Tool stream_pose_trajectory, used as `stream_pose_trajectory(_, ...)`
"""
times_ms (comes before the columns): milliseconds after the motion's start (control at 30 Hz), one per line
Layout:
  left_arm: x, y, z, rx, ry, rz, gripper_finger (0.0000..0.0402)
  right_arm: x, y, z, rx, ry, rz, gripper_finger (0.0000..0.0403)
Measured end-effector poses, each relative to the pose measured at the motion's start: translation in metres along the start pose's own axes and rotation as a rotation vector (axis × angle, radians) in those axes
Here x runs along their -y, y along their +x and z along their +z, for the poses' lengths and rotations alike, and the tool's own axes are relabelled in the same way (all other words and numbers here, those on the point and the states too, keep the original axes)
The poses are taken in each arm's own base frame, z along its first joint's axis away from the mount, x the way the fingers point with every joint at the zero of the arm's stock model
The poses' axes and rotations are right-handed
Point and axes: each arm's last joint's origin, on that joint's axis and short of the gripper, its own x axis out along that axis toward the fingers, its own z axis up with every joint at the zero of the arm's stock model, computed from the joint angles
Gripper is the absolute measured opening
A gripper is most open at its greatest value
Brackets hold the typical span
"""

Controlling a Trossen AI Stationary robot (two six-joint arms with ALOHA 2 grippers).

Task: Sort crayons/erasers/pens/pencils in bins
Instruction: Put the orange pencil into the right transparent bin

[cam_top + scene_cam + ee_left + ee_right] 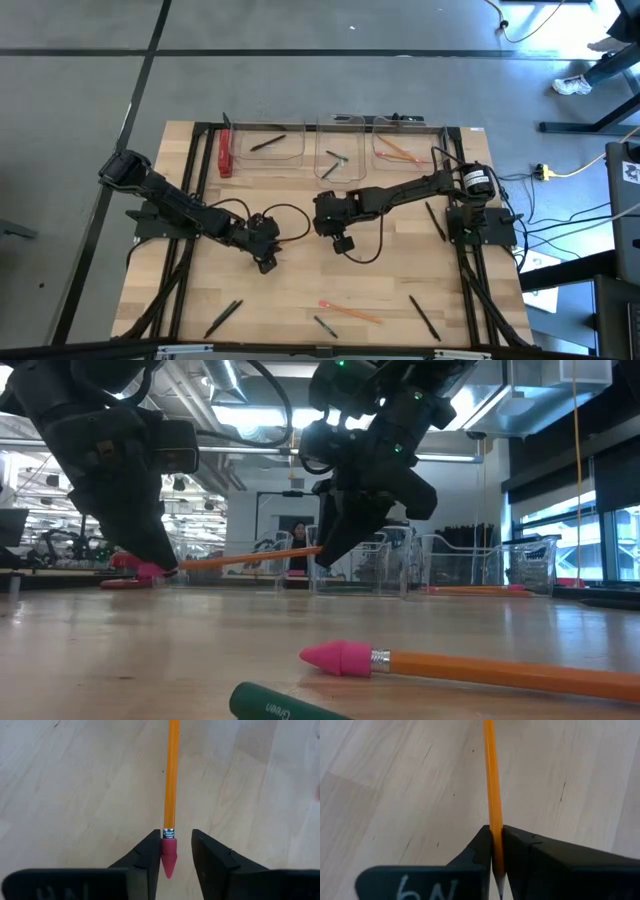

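An orange pencil with a pink eraser tip hangs a little above the table's middle, between my two grippers. My right gripper is shut on its pointed end; it also shows in the high view. My left gripper is open, its fingers on either side of the pink eraser end; it also shows in the high view. Three clear bins stand along the far edge: the left one holds a black pen, the middle one crayons, the right one pencils. My right gripper pinches the pencil's shaft just behind its sharpened point between its two fingers, which lie along the pencil. The pencil is lifted clear of the table, almost level, its eraser end a little lower. My left gripper: the eraser lies close to one finger; I cannot tell whether they touch.
A thick red bar lies left of the bins. Near the front edge lie black pens, a crayon and another pencil. A further pen lies by the right arm's base.
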Motion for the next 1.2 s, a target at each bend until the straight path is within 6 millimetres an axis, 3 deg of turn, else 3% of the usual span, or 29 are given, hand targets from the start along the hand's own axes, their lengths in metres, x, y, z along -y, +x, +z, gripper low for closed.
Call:
stream_pose_trajectory(333,0.001,-0.008,0.005,0.049,0.022,-0.015,0.0103,-0.001,-0.001,-0.002,-0.014,0.006,0.027,0.0032)
stream_pose_trajectory(733,0.0,-0.052,0.022,0.179,0.111,-0.118,0.0103,-0.004,-0.004,-0.01,-0.109,0.098,0.058,0.0032)
stream_pose_trajectory(1033,-0.002,-0.071,0.027,0.232,0.09,-0.162,0.0102,-0.002,-0.03,-0.005,-0.075,0.269,0.042,0.0037)
stream_pose_trajectory(1200,-0.003,-0.072,0.027,0.233,0.094,-0.162,0.0102,-0.001,-0.06,-0.006,-0.135,0.331,0.048,0.0031)
